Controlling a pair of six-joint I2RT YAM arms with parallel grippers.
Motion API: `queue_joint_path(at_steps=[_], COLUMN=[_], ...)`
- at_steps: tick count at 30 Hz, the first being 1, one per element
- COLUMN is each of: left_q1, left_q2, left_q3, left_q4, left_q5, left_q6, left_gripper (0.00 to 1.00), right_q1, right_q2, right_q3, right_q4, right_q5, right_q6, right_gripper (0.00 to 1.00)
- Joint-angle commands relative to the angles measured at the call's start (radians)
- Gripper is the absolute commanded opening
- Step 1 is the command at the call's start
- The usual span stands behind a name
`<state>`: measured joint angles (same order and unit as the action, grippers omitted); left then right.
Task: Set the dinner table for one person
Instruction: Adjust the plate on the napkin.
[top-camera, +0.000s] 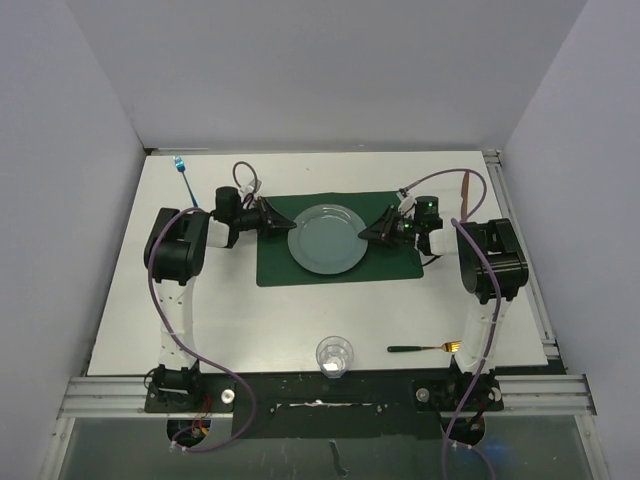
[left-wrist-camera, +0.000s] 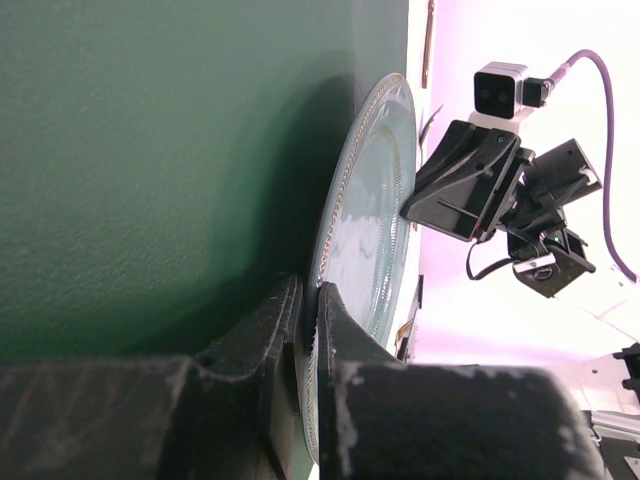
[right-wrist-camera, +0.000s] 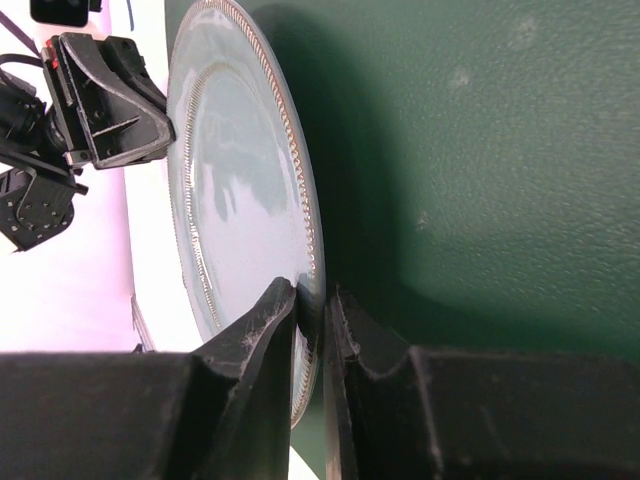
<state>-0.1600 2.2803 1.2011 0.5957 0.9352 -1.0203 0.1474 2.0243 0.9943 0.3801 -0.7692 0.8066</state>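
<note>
A grey-blue plate (top-camera: 328, 240) is over the middle of the dark green placemat (top-camera: 275, 265) on the white dinner table (top-camera: 250, 320). My left gripper (top-camera: 287, 227) is shut on the plate's left rim, and my right gripper (top-camera: 366, 235) is shut on its right rim. In the left wrist view the fingertips (left-wrist-camera: 335, 305) pinch the beaded edge of the plate (left-wrist-camera: 375, 210). In the right wrist view the fingertips (right-wrist-camera: 280, 300) pinch the edge of the plate (right-wrist-camera: 235, 170). I cannot tell whether the plate rests on the mat or hangs just above it.
A clear glass (top-camera: 335, 355) stands near the front edge. A fork (top-camera: 425, 348) with a dark handle lies at the front right. A blue-handled utensil (top-camera: 186, 182) lies at the back left, and a brown-handled one (top-camera: 465, 190) at the back right.
</note>
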Motion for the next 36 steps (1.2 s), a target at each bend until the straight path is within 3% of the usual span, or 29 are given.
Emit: queue_joint_path(at_steps=[1,36], left_q1=[-0.109,-0.161], left_q2=[-0.057,0.006], left_q3=[0.078,0.162], left_q4=[-0.009,-0.122], left_q5=[0.066,0.046], left_q6=[-0.002,0.075], left_gripper=[0.00,0.00], right_q1=[0.045,0.002], right_q2=[-0.097,-0.031], right_q3=[0.009,0.002], right_q4=[0.070,0.075], right_q5=[-0.063,-0.088], right_q6=[-0.041,-0.052], right_gripper=[0.00,0.00])
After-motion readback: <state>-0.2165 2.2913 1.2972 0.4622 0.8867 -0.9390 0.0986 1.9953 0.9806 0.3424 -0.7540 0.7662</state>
